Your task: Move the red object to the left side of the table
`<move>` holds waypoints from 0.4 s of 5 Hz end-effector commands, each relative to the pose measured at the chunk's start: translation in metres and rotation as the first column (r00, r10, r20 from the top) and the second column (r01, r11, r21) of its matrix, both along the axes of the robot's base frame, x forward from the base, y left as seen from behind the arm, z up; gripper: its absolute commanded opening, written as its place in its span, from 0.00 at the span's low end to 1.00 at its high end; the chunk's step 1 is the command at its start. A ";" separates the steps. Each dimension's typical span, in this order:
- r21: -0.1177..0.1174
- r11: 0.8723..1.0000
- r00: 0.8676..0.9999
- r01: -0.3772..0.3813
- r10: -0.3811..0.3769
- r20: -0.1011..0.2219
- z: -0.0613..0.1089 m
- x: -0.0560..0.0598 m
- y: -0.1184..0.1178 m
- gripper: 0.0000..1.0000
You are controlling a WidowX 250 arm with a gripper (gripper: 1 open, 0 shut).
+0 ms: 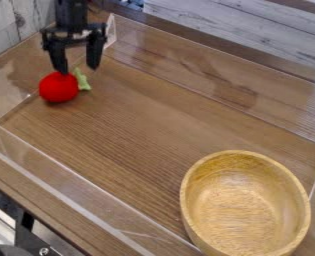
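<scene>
While one gripper point(70, 58) gapes — one red object point(58, 87); one bowl point(247, 207).

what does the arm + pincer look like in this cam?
Black throughout. The pincer has two thin dark fingers splaying down from a blocky black body, under a narrower dark cylindrical wrist that runs out of the frame's top. No cables or markings can be made out; the image is too small and blurred.

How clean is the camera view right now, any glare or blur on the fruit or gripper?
Camera view: the red object is sharp and evenly lit; the gripper above it, jaws open, is slightly soft; pale glare streaks cross the table and its clear walls; the wooden bowl is crisp, cut off by the bottom edge.
</scene>
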State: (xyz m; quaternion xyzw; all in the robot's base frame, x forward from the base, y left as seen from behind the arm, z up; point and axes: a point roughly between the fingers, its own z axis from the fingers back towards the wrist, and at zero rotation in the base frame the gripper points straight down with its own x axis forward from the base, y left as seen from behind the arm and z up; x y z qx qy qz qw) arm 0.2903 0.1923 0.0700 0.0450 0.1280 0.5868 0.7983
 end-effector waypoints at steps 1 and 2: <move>-0.001 0.997 0.990 -0.080 0.080 0.113 0.045 0.007 -0.007 1.00; -0.030 0.990 0.982 -0.135 0.138 0.128 0.053 0.011 -0.023 1.00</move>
